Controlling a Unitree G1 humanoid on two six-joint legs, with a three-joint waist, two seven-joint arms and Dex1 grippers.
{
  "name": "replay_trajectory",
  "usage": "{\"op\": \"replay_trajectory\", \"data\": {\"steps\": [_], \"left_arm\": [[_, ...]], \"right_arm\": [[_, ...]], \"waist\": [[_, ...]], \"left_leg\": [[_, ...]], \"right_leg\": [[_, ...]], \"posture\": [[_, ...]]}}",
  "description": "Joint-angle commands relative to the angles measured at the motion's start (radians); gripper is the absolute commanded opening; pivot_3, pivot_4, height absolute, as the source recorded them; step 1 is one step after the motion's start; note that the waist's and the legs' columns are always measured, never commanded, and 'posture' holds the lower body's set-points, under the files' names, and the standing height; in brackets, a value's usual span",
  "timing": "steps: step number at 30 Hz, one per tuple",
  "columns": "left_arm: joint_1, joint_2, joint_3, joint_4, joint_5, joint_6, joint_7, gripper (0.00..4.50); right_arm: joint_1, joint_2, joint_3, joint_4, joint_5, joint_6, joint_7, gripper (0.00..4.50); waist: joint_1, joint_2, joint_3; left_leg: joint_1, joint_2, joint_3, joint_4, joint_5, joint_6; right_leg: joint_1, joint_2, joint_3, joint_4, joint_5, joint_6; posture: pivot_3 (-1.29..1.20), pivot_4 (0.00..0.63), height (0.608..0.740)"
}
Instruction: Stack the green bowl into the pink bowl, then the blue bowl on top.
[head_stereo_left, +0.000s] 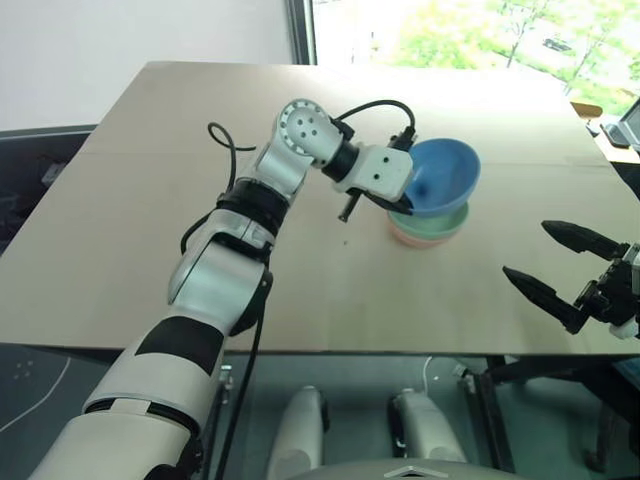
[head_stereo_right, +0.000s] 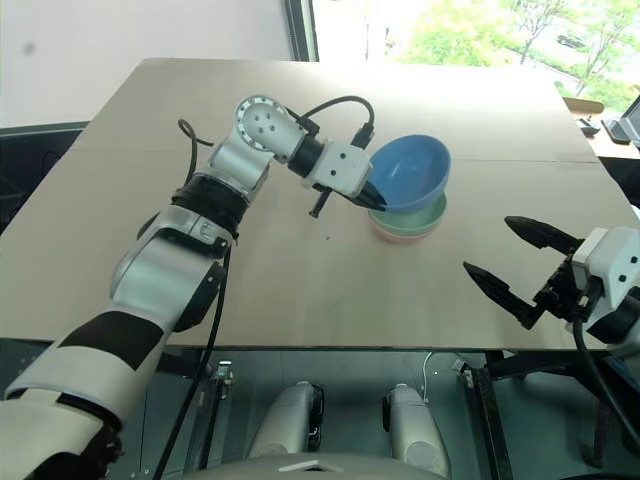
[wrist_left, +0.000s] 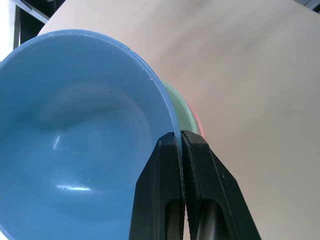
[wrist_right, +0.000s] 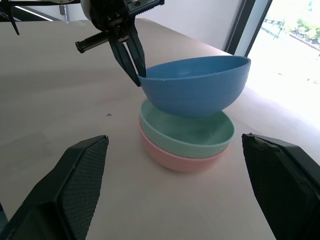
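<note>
From the head views we see the green bowl (head_stereo_right: 425, 218) nested in the pink bowl (head_stereo_right: 405, 234) on the table (head_stereo_left: 150, 200). Left wrist: left gripper (wrist_left: 180, 139) pinching the blue bowl (wrist_left: 75, 150) rim. Right wrist: blue bowl tilted over the stack, right gripper (wrist_right: 175, 195) wide open, holding nothing

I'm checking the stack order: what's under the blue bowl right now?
Under the blue bowl, pinched at its rim by the left gripper, the green bowl sits nested in the pink bowl. The green bowl's bottom is hidden inside the pink.
</note>
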Motion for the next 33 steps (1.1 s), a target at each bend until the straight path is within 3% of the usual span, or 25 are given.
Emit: {"op": "replay_trajectory", "data": {"steps": [1, 13, 17, 20, 26, 33], "left_arm": [[0.009, 0.006, 0.016, -0.085, -0.030, 0.036, -0.015, 0.14], [0.039, -0.001, 0.011, -0.143, -0.046, 0.114, -0.034, 0.14], [0.045, -0.010, 0.022, -0.156, -0.070, 0.120, -0.046, 1.42], [0.036, -0.026, 0.047, -0.138, -0.056, 0.077, 0.055, 2.37], [0.087, -0.002, 0.157, -0.234, -0.125, 0.203, 0.211, 2.37], [0.457, 0.139, 0.373, -0.683, -0.273, 0.607, 0.441, 2.37]], "right_arm": [[0.002, -0.018, -0.018, -0.022, 0.011, -0.011, 0.003, 4.50], [0.037, -0.026, -0.051, -0.034, 0.028, -0.018, -0.002, 4.50], [0.044, -0.024, -0.055, -0.031, 0.024, -0.022, 0.000, 4.50], [0.052, -0.018, -0.053, -0.032, 0.017, -0.028, 0.001, 4.50], [0.070, -0.013, -0.044, -0.043, 0.007, -0.030, -0.006, 4.50], [0.084, -0.035, -0.028, -0.017, -0.019, 0.027, -0.050, 4.50]], "waist": [[0.000, 0.000, 0.000], [0.000, 0.000, 0.000], [0.000, 0.000, 0.000], [0.001, 0.000, 0.000], [-0.003, 0.000, 0.000], [-0.020, 0.003, -0.002]], "left_leg": [[0.000, 0.000, 0.000, 0.000, 0.000, 0.000], [0.000, 0.000, 0.000, 0.000, 0.000, 0.000], [0.000, 0.000, 0.000, 0.000, 0.000, 0.000], [0.000, 0.000, 0.000, 0.000, 0.000, 0.000], [0.001, 0.000, 0.000, 0.000, 0.000, 0.000], [0.003, 0.001, 0.000, 0.000, 0.000, 0.000]], "right_leg": [[0.000, 0.000, 0.000, 0.000, 0.000, 0.000], [0.000, 0.000, 0.000, 0.000, 0.000, 0.000], [0.000, 0.000, 0.000, 0.001, 0.000, 0.000], [0.000, 0.000, 0.000, 0.000, 0.000, 0.000], [0.000, 0.000, 0.000, 0.001, 0.000, 0.000], [0.000, 0.000, 0.000, 0.005, 0.000, 0.000]], "posture": [[0.00, 0.150, 0.740], [0.00, 0.150, 0.740], [0.00, 0.150, 0.740], [0.00, 0.150, 0.740], [0.00, 0.150, 0.740], [0.00, 0.150, 0.740]]}}
